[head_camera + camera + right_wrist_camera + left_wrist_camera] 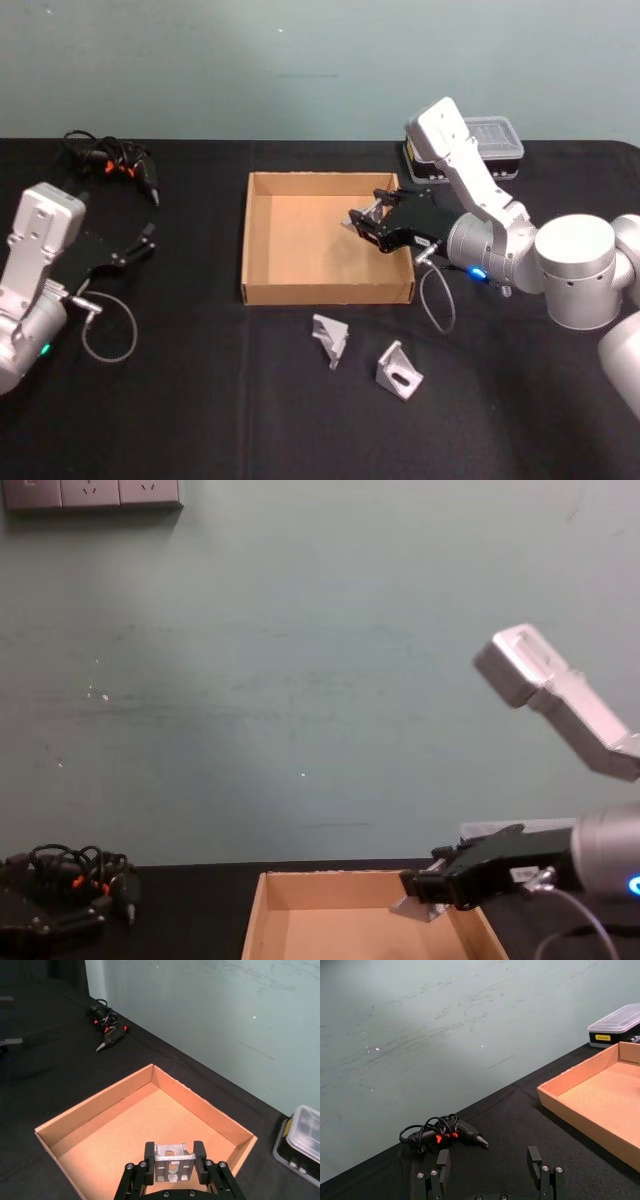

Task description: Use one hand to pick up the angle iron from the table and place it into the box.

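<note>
Over the right side of the box (pixel 245 240), close to its right wall: right end effector (pixel 362 222), reaching in from the robot's right, fingers pinching a silver angle iron (pixel 368 213) from both sides. Seen from the right wrist, angle iron (pixel 174 1162) upright between the black fingers (pixel 149 1150), slotted face toward the camera, tan box floor underneath. From the chest, held at about rim height; contact with the floor impossible to tell.

On the table (pixel 200 400), just in front of the box's near wall, lying loose and a little apart from each other: second angle iron (pixel 330 338) and, to its right, third angle iron (pixel 400 370).

Well to the left of the box, low over the table: left end effector (pixel 148 238), fingers (pixel 442 1160) spread, nothing between them.

Behind it, near the table's far edge: cable tangle (pixel 110 160) with orange bits. Behind the box's right corner: black case (pixel 495 140) with a clear lid.
</note>
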Controlling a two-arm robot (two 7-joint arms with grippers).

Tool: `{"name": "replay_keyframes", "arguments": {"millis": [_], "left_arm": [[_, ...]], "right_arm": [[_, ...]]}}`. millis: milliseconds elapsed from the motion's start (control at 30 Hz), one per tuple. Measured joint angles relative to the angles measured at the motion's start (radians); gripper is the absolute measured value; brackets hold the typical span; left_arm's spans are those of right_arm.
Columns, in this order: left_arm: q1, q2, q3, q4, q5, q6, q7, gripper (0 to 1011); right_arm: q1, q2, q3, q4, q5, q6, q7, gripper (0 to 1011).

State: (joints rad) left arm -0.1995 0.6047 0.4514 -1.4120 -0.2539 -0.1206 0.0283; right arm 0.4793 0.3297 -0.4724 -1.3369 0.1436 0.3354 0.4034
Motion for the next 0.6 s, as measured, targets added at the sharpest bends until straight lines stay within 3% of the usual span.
{"name": "replay_keyframes", "arguments": {"millis": [233,600], "left_arm": [[0.0,0.0,0.0,0.0,0.0,0.0,0.0,1011],[0.0,0.0,0.0,0.0,0.0,0.0,0.0,1011]], "right_arm": [[0.042,-0.045,-0.007,0.107,-0.016,-0.073,0.013,479],[0.055,-0.073,0.0,0.179,-0.037,-0.085,0.0,479]]}}
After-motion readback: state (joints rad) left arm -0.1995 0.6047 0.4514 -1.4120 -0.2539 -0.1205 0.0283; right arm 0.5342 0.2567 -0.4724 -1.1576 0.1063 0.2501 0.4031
